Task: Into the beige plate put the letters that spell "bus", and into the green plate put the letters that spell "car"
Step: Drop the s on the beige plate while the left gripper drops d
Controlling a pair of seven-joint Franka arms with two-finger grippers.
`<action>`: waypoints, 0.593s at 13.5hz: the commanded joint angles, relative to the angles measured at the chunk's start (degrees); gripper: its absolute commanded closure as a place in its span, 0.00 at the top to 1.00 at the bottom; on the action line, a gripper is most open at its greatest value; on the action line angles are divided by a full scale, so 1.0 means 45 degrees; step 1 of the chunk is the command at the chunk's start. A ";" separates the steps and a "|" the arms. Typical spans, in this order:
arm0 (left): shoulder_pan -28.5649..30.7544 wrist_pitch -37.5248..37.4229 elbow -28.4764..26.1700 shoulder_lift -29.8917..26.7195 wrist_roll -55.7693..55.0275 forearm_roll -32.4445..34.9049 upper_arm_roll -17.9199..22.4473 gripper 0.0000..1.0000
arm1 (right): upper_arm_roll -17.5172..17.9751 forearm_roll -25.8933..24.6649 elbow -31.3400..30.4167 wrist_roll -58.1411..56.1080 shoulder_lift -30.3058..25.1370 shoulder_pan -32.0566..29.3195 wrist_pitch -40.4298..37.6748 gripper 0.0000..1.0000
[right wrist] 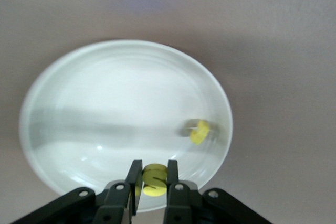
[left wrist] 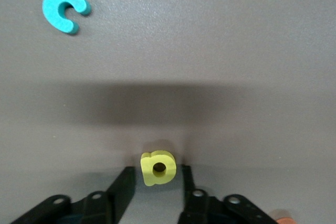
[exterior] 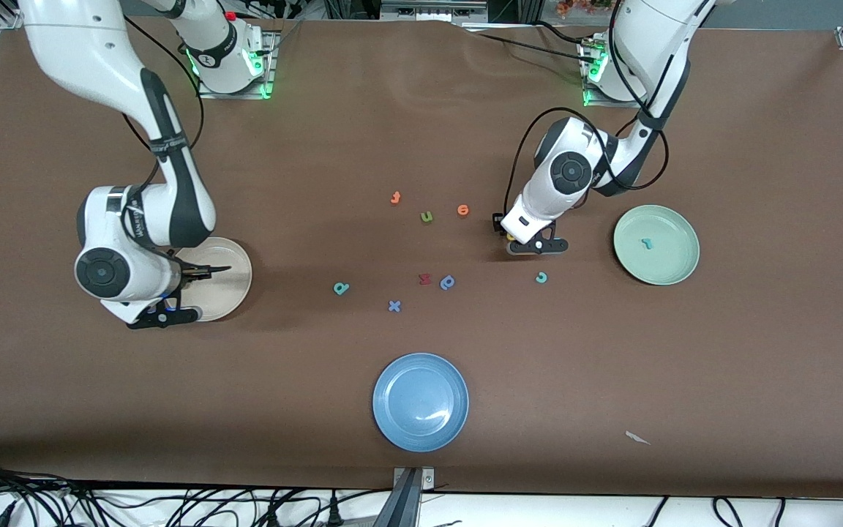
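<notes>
Your right gripper (right wrist: 151, 178), over the beige plate (right wrist: 79, 93) near the counter's right-arm end, is clenched on the yellow "s" (right wrist: 154, 179); another yellow letter (right wrist: 199, 131) lies in that plate. Your left gripper (left wrist: 157, 182) sits low mid-counter, its fingers flanking the yellow "a" (left wrist: 158, 167) with small gaps. The teal "c" (exterior: 541, 277) lies nearby; the teal "r" (exterior: 645, 244) sits in the green plate (exterior: 674, 267).

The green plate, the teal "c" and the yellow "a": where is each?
green plate (exterior: 674, 267), front view, bare floor near the rim.
teal "c" (left wrist: 64, 9), left wrist view, curved body.
yellow "a" (left wrist: 158, 168), left wrist view, face.
</notes>
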 commanded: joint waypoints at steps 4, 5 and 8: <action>-0.0183 0.0007 0.0145 0.0062 0.0054 -0.0154 0.0123 0.13 | 0.0046 0.0177 -0.0891 -0.0470 -0.0024 0.0001 0.1067 1.00; -0.0125 -0.0071 0.0145 -0.0015 0.0074 0.0059 0.0123 0.12 | 0.0046 0.0177 -0.0852 -0.0470 -0.0024 0.0001 0.1047 1.00; 0.0945 -0.1373 0.0164 -0.1027 0.0210 0.1714 0.0240 0.10 | 0.0163 0.0196 -0.0385 -0.0217 -0.0199 0.0117 0.0756 1.00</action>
